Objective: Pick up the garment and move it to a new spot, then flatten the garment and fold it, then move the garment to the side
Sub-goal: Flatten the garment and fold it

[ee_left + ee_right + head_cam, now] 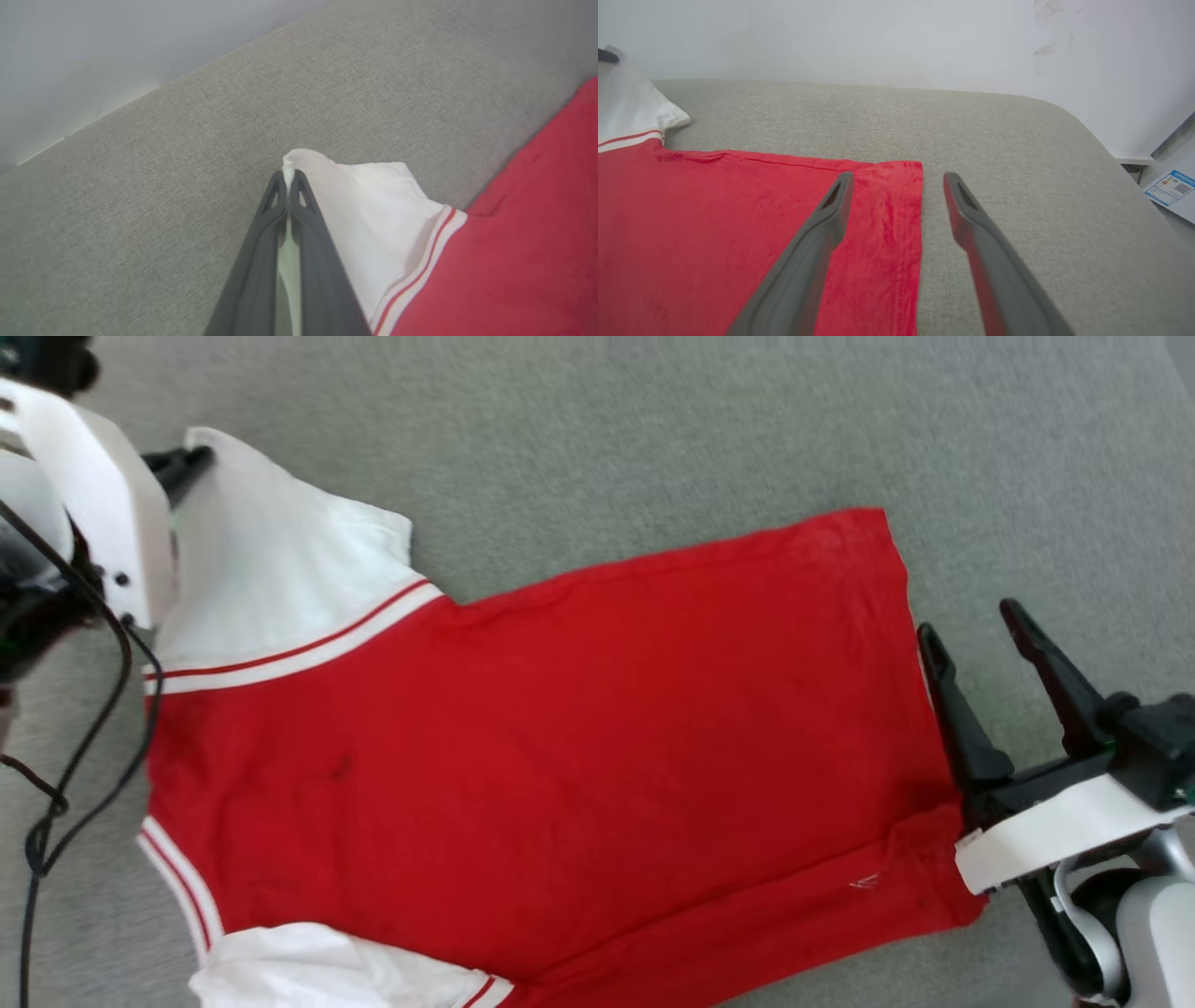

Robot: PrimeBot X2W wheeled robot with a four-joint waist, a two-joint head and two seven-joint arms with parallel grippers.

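Sleeve of the garment nipped in left pincer — right pincer astride hem.

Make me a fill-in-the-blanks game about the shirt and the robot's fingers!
1. The left fingers are pinched shut on a ____ sleeve of the shirt.
2. The right fingers hold nothing and stand wide ____.
3. The body of the shirt is coloured ____.
Missing words: white, open, red.
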